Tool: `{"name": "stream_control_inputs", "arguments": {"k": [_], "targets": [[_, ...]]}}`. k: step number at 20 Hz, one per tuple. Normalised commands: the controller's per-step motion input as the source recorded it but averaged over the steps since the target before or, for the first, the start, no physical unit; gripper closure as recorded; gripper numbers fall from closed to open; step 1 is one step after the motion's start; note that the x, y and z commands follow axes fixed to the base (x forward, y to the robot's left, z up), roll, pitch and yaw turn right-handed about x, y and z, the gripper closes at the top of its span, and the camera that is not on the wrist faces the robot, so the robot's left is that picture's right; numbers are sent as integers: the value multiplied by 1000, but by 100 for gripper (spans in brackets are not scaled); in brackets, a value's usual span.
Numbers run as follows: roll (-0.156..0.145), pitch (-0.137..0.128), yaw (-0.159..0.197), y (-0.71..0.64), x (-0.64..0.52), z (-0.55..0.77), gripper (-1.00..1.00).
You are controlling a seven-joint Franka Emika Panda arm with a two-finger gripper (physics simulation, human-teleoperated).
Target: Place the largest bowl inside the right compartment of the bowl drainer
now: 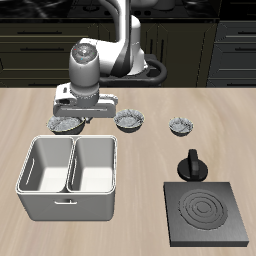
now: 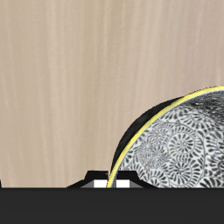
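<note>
The widest speckled grey-and-white shallow bowl (image 1: 66, 124) is seen resting on the pale wooden table (image 1: 150, 150), just behind the light grey rectangular plastic drainer tub (image 1: 68, 178) — at about twelve o'clock from its two wells, and apart from it. The two-finger gripper (image 1: 86, 118) is positioned low at the bowl's three-o'clock rim. In the wrist view the bowl's patterned inside (image 2: 179, 149) is shown close up; whether the fingers are closed on the rim cannot be told. The right compartment (image 1: 45, 166) holds nothing.
</note>
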Motion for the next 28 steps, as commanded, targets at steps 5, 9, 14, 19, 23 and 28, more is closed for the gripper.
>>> {"name": "stream_control_inputs", "arguments": {"k": [5, 9, 14, 19, 23, 28], "targets": [[-9, -74, -15, 87, -65, 508, 100], [0, -73, 3, 119, -90, 528, 100], [-14, -59, 8, 65, -90, 447, 100], [-15, -62, 4, 6, -93, 504, 100], [-6, -58, 12, 57, -69, 472, 100], [7, -62, 22, 134, -24, 486, 100]]}}
